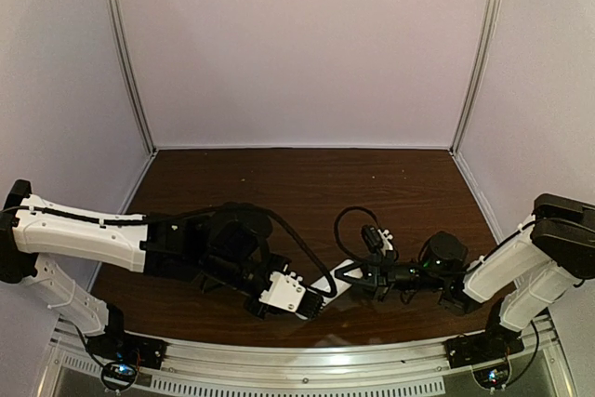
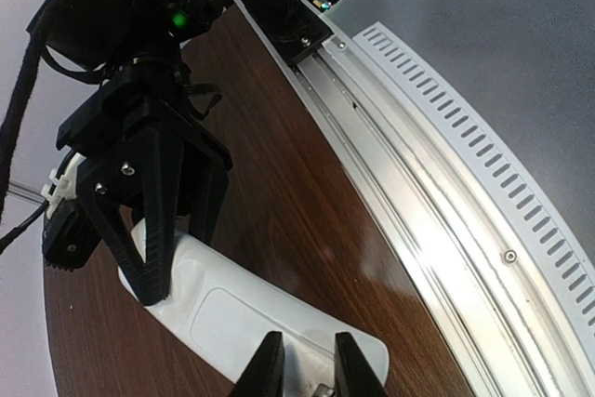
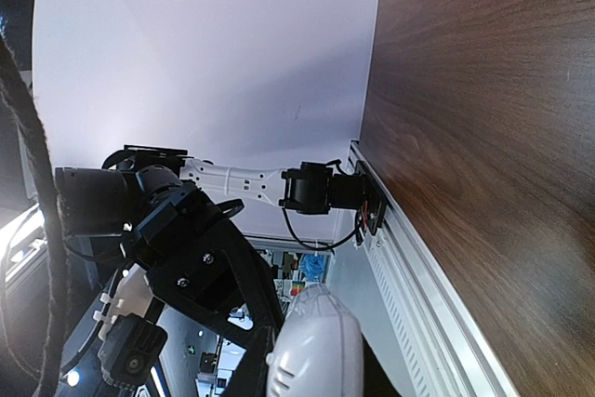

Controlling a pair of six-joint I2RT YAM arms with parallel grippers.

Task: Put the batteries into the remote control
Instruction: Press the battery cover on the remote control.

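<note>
- Two robot arms meet over the near middle of the dark brown wooden table (image 1: 307, 183). The slim white plastic remote control (image 1: 340, 277) lies between them, close to the front rail.
- The right gripper (image 2: 177, 253) has its black jaws clamped on the far end of the remote control (image 2: 251, 313), one finger in front of the white body and one behind it.
- The left gripper (image 2: 310, 350) hangs over the near end with only a narrow gap between its fingers. A small dark speck shows in that gap at the bottom edge of the left wrist view (too small to name), so whether the gripper carries anything cannot be told.
- The face turned to the left wrist camera is smooth and has no buttons, with a rounded rectangular panel (image 2: 237, 318) outlined on it. This is probably the back, where the cells would go. Whether the panel is a fitted cover or an open bay is not clear.
- The small dark blue-purple batteries cannot be made out in any view, either on the table or plainly in a jaw.
- As a judgement, the remote control is secured and presented back-side out, but nothing shows any loading done. Seating both batteries appears to be what is left.
- Whether the remote control rests on the table or is held just above it cannot be told.
</note>
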